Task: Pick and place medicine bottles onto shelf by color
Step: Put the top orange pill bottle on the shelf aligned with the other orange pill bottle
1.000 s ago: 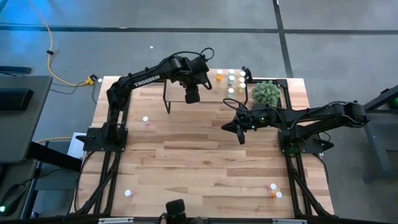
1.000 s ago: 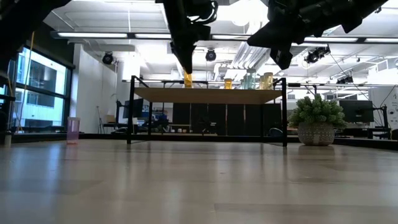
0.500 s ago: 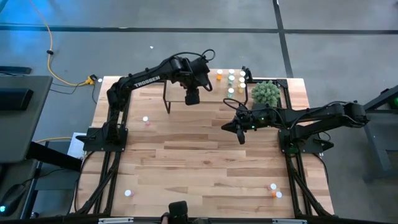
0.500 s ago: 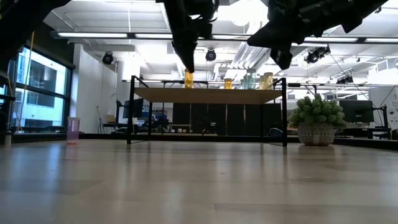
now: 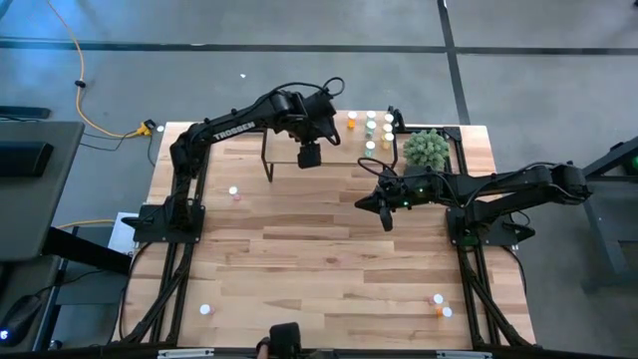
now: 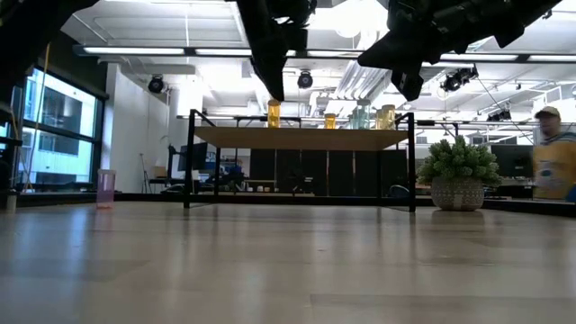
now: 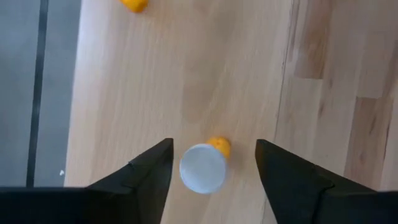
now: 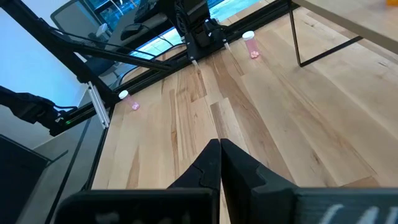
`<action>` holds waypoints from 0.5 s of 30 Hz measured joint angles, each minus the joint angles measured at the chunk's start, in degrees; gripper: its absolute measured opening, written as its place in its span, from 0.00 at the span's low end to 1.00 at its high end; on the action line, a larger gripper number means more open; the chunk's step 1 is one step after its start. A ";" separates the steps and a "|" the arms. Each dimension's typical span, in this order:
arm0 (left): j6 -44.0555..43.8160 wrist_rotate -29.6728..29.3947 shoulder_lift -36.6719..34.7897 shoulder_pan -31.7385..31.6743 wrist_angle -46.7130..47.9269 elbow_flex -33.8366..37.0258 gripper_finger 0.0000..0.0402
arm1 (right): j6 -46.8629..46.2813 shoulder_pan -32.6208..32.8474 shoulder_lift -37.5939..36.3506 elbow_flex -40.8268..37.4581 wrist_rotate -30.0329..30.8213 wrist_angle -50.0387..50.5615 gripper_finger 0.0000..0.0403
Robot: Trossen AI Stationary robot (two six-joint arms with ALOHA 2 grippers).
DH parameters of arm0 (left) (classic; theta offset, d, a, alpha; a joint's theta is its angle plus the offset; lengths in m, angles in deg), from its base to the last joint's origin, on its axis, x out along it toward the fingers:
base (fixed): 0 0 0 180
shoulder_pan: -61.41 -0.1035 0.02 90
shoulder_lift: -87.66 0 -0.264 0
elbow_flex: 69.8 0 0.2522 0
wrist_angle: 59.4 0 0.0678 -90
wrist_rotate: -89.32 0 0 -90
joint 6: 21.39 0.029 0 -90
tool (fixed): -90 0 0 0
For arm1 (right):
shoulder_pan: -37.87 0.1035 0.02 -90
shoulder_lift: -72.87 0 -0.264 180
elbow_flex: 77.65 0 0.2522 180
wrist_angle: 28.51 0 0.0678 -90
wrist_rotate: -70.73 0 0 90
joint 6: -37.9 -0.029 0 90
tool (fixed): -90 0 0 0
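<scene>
Since a second ago the left gripper [image 5: 309,155] has lifted slightly off the shelf [image 5: 289,140] and spread its fingers, and a person [image 6: 551,153] has come into the room behind the table at the far right of the low view. The orange bottle [image 7: 211,158] now stands free on the shelf's light wood top, between the open fingers [image 7: 146,171] and touching neither, white cap up. In the low view it stands upright on the shelf's left part [image 6: 273,113], directly under the raised gripper [image 6: 274,85]. Further right on the shelf sits a cluster of bottles [image 5: 374,128], orange, pale green and yellowish, near the round green plant [image 5: 426,149]. The right gripper [image 5: 385,215] hangs over the table [image 5: 299,259] in front of the shelf's right end, its fingers [image 8: 219,163] pressed together on nothing. Away from the shelf, a pink bottle [image 5: 235,193] stands on the table to its left front; others [image 5: 439,305] stand near the table's front right corner, and one [image 5: 205,309] near the front left.
</scene>
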 joint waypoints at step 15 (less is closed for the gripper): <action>-5.79 4.67 -5.06 0.45 -1.28 0.01 0.69 | 1.51 0.00 0.02 0.00 -0.04 -0.02 0.00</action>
